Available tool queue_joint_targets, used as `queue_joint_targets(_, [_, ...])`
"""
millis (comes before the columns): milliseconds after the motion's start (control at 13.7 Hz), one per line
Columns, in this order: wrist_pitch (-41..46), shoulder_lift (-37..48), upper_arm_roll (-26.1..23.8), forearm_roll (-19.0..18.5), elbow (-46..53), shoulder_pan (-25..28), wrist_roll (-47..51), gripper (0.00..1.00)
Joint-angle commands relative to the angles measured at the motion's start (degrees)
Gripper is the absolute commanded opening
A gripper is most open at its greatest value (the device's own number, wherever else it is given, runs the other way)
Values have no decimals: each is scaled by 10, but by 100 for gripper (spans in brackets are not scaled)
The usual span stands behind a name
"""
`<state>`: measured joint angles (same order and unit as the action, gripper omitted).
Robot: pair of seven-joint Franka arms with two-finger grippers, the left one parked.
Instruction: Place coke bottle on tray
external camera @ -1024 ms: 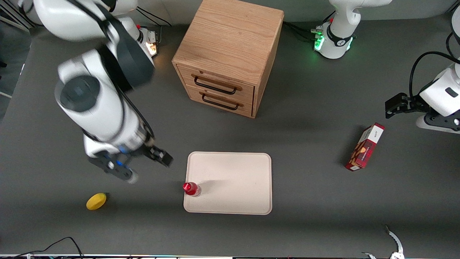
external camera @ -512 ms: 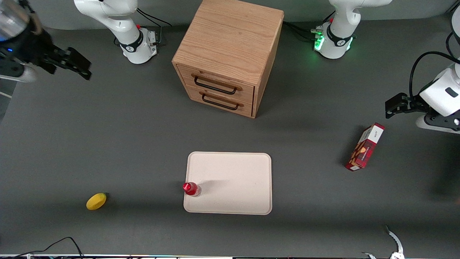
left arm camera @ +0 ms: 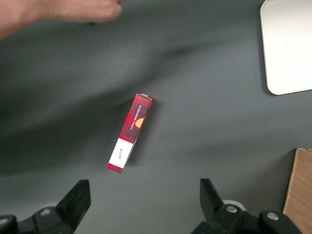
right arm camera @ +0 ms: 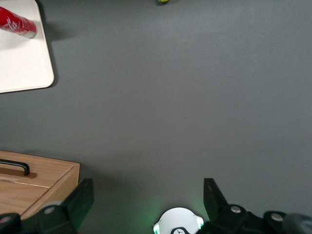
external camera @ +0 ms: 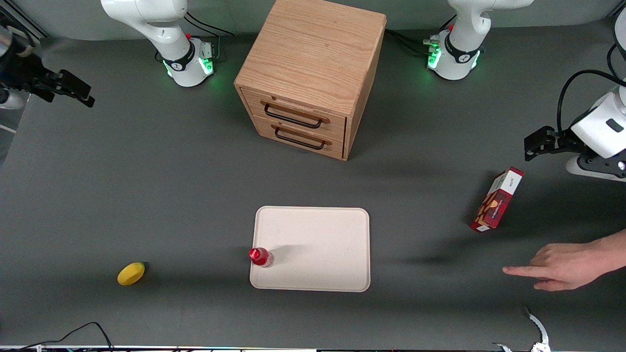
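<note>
The coke bottle, small and red with a red cap, stands upright on the cream-white tray, at the tray's near corner toward the working arm's end. It also shows in the right wrist view on the tray. My gripper is open and empty, raised high at the working arm's end of the table, far from the tray. In the right wrist view its two fingers stand wide apart above bare table.
A wooden two-drawer cabinet stands farther from the camera than the tray. A yellow lemon lies toward the working arm's end. A red rectangular box and a person's hand are toward the parked arm's end.
My gripper has pulled up and away from beside the tray to the working arm's end of the table. A person's hand has come in at the parked arm's end. The bottle has not moved.
</note>
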<state>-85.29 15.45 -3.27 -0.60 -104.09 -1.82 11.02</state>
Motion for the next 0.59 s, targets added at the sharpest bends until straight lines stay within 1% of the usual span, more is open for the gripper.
queue_joint_targets(0, [-17, 27, 0, 13, -31, 4, -11, 100])
queue_joint_targets(220, [-15, 9, 0, 18, -6, 6, -1, 100])
queue_joint_targets(293, [-15, 6, 2, 33, -2, 6, -2, 100])
queue_joint_targets(512, [-15, -2, 1, 36, 10, 6, -1, 100])
